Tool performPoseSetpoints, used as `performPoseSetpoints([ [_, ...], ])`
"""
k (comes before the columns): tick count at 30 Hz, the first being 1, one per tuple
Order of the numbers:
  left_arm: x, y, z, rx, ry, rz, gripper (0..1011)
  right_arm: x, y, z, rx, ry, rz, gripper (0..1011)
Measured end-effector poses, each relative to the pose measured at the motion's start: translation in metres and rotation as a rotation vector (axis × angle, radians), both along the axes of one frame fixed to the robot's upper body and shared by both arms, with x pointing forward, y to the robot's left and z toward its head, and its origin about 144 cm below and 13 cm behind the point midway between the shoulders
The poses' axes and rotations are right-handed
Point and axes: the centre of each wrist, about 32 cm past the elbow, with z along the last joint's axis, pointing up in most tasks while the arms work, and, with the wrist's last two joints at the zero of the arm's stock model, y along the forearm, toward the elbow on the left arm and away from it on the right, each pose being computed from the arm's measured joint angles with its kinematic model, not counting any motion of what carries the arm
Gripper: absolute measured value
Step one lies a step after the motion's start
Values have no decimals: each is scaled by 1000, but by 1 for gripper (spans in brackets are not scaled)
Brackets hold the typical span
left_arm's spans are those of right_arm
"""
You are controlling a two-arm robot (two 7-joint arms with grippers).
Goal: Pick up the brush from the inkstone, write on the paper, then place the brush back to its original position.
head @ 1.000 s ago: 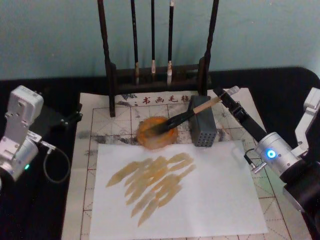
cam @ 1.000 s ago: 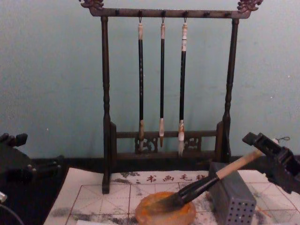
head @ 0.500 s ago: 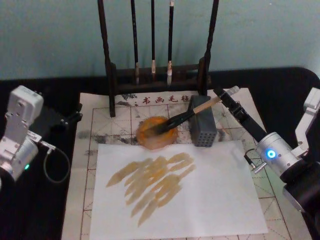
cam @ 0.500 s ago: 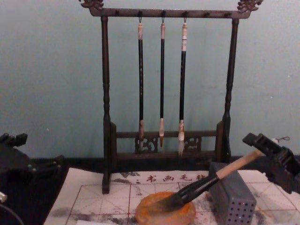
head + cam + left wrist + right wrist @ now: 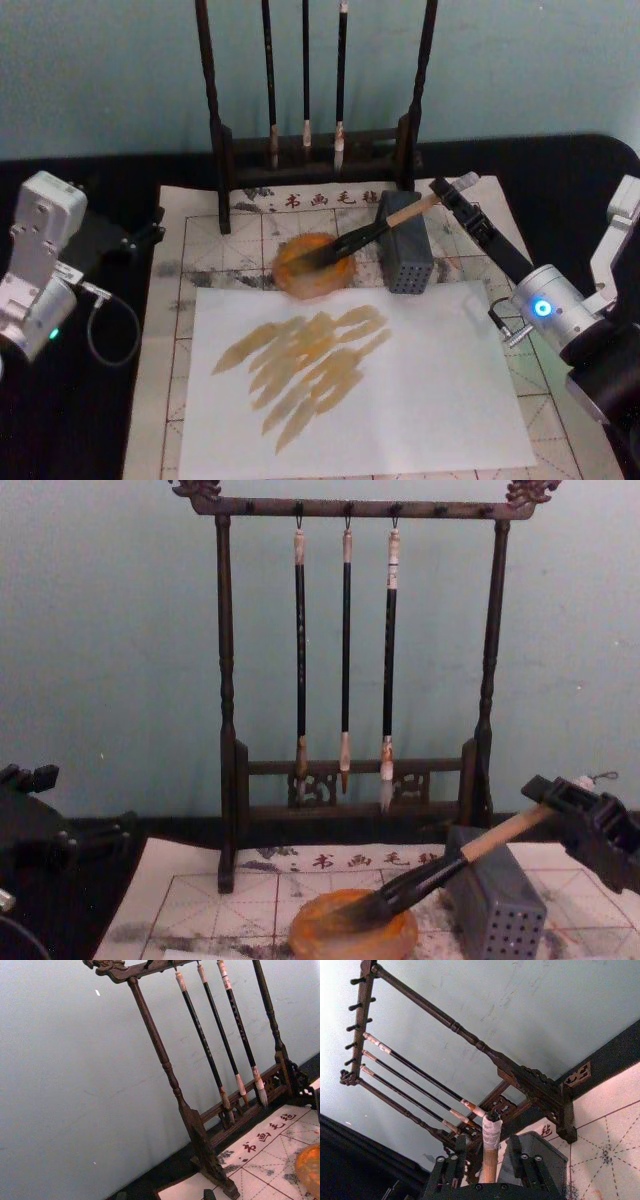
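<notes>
right gripper [image 5: 540,792] dipped, fingers [image 5: 460,1147] closing on brush [image 5: 360,238] on inkstone [image 5: 300,281]; left gripper [image 5: 150,232] parked; paper [image 5: 200,240]: 书画毛

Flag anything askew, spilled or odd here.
Two oddities: the strokes on the white sheet are yellow-brown rather than black, and grey ink smudges stain the gridded paper beside the inkstone. Nothing looks tipped or broken.

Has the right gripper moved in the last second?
No, the right gripper has stayed in place; only its fingers are closing.
</notes>
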Motion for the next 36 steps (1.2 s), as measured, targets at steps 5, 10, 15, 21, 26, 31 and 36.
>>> performPoseSetpoints([
  [5, 0, 0, 0, 0, 0, 0, 1001, 0, 0, 0, 0, 0, 0, 427],
  [10, 0, 0, 0, 0, 0, 0, 1001, 0, 0, 0, 0, 0, 0, 256],
  [15, 0, 0, 0, 0, 0, 0, 1001, 0, 0, 0, 0, 0, 0, 178],
  [21, 0, 0, 0, 0, 0, 0, 1001, 0, 0, 0, 0, 0, 0, 178],
  [26, 0, 0, 0, 0, 0, 0, 1001, 0, 0, 0, 0, 0, 0, 178],
  [31, 0, 0, 0, 0, 0, 0, 1001, 0, 0, 0, 0, 0, 0, 178],
  [36, 0, 0, 0, 0, 0, 0, 1001, 0, -2, 0, 3, -4, 6, 178],
])
